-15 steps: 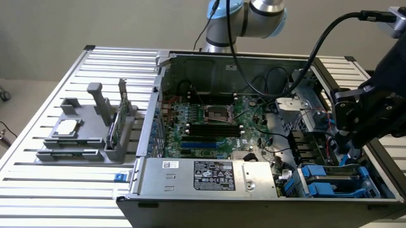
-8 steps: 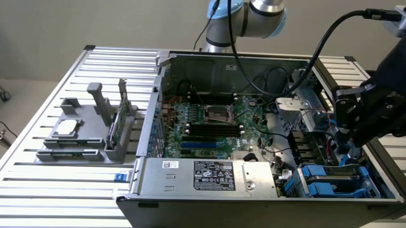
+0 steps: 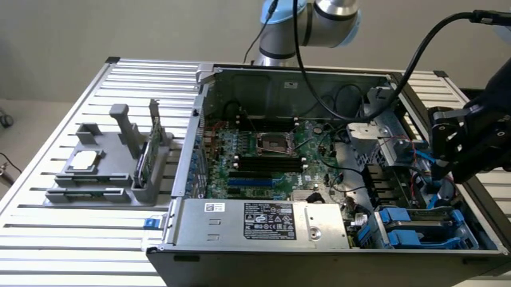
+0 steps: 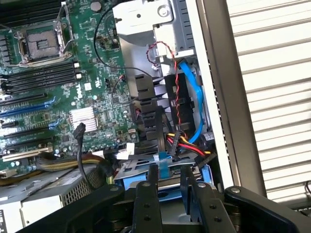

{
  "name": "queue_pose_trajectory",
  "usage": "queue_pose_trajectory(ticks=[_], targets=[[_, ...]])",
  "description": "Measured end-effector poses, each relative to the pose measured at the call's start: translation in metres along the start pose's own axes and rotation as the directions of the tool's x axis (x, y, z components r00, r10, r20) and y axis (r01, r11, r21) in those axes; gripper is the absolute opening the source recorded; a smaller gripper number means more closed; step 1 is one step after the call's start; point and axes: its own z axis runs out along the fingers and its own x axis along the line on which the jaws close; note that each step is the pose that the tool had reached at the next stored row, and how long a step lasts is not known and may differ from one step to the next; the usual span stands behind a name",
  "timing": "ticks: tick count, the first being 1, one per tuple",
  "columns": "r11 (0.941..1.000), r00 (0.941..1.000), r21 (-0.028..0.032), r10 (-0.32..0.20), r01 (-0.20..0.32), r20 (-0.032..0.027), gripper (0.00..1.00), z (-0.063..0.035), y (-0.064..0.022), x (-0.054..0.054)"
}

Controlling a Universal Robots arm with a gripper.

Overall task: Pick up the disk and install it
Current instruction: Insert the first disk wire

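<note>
A: Position to be recorded. The gripper (image 4: 170, 177) is seen low over the drive bay in the corner of the open computer case (image 3: 200, 119), at the exterior view's lower right. The disk (image 3: 408, 226) is found in that bay, its blue frame directly beneath the gripper. Whether it is fully seated cannot be judged.

B: Grip state?

A: It cannot be told. In the wrist view the disk's blue edge is seen within the gripper's span, but whether it is clamped or merely straddled is not shown.

B: Hazards to be noted.

A: Three are judged likely.
1. The blue data cable (image 4: 197, 102) and the red, yellow and black power leads (image 4: 187, 143) hang just beside the bay. They could be snagged by the gripper or pinched behind the disk.
2. If the frame is entered slightly askew, it could be jammed on the bay rails, and the force would be passed into the case.
3. If the hold is slack, the disk could be tilted or left short of its seat.

B: Case wall?

A: It is close to the gripper body. A scrape would be expected from any sideways travel.
</note>
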Motion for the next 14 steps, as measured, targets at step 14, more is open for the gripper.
queue_pose_trajectory(ticks=[14], targets=[[0.9990, 0.9991, -0.0194, 0.041, -0.041, -0.0005, 0.33, 0.0003, -0.0021, -0.0053]])
